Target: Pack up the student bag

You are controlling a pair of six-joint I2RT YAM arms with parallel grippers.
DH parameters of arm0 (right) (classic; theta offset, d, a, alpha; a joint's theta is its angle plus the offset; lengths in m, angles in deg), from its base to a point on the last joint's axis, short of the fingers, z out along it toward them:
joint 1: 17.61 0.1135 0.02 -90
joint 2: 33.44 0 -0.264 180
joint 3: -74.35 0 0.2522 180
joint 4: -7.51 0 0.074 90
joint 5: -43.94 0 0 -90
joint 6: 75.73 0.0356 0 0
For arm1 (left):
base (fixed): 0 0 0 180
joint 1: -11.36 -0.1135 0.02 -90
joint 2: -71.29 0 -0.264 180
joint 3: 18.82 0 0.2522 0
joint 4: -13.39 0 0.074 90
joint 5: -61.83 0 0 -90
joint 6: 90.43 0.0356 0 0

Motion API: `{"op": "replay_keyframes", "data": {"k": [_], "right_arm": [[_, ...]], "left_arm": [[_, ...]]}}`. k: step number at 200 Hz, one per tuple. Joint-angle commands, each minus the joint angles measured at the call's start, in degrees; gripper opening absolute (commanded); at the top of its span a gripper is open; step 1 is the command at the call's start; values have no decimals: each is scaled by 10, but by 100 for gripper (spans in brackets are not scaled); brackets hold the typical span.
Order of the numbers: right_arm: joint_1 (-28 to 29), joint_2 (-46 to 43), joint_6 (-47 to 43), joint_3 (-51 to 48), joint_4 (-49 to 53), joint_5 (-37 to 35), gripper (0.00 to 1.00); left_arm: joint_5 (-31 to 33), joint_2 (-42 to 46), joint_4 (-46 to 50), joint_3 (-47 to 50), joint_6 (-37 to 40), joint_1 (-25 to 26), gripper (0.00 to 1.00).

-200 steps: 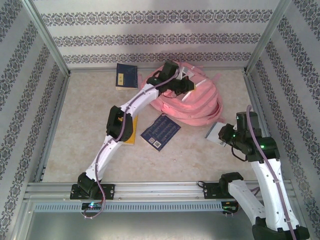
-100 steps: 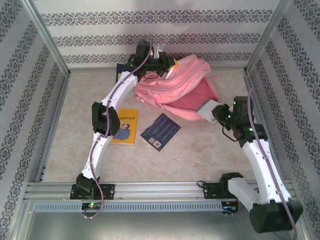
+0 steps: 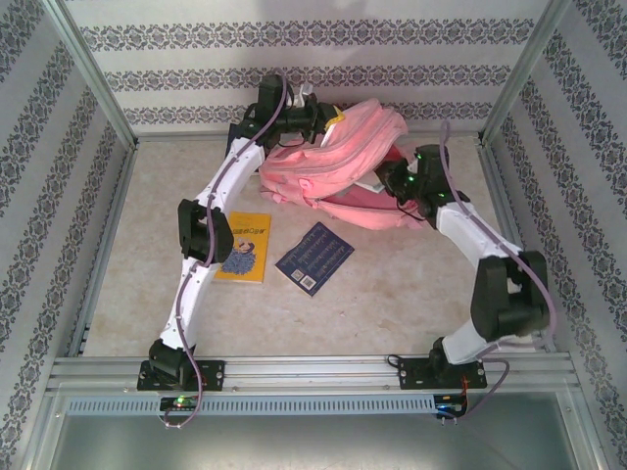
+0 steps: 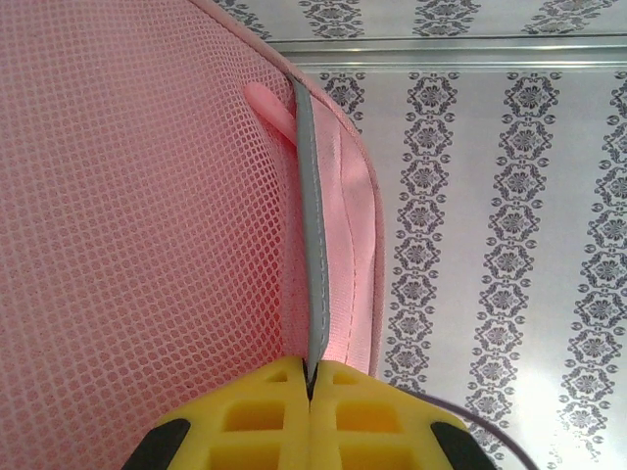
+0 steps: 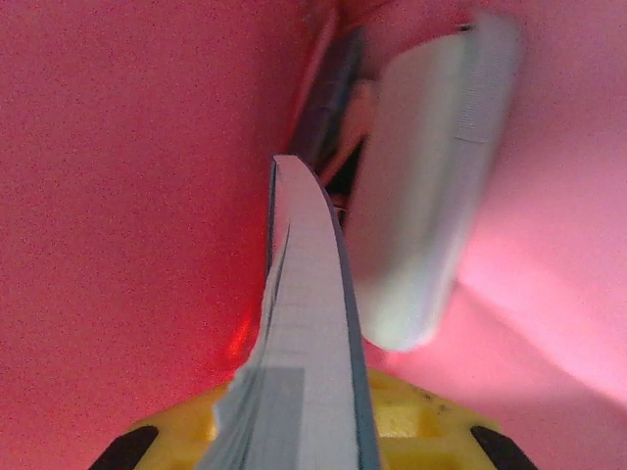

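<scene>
I'm watching the student bag [image 3: 338,162] at the far side of the table [image 3: 392,294], a little right of centre, with its top lifted by my left gripper [image 4: 310,377]. Those yellow fingers are pressed fully together with no gap, pinching the grey-edged pink rim of the bag just beside its mesh panel.

My right gripper [image 5: 304,421] is reaching into the bag's mouth from the right, and on its wrist camera I'm seeing pink lining all around. Its fingers are clamped on a thin book [image 5: 312,294], which is pointing deeper into the bag, its pages fanning slightly near the grip. Just right of the book in that view a blurred white object [image 5: 431,196] is sitting inside the bag; I can't tell what it is.

So I'm judging that one book is going in right now but isn't yet released. A yellow book [image 3: 245,247] and a blue book [image 3: 313,257] are lying on the table on the near side of the bag, close to each other and apart from it. I'm calling the packing roughly mid-way, with those two and a dark blue book, partly hidden behind my left arm, to load and the closing not yet begun.
</scene>
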Motion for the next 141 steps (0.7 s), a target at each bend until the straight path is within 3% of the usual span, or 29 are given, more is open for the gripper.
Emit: {"op": "replay_keyframes", "data": {"k": [1,30,36,46,52,74,123,141], "right_arm": [[31,65,17,67,-57,21,0],[75,178,31,171,-45,-3,2],[84,204,34,202,-45,-2,13],[95,240,36,248,-31,-4,47],[100,255,34,267,-22,-7,60],[105,251,6,285,11,-39,85],[78,186,-53,240,12,4,93],[72,146,-96,231,58,-6,94]], "left_arm": [[-21,14,-101,-40,-35,-11,0],[-24,6,-130,-43,-64,-15,0],[-25,5,-132,-43,-68,-16,0],[-25,4,-135,-44,-70,-20,0],[-24,4,-134,-44,-70,-22,0],[-20,0,-146,-43,-83,-31,0],[-19,-6,-162,-43,-96,-41,0],[-18,-6,-153,-43,-92,-46,0]]}}
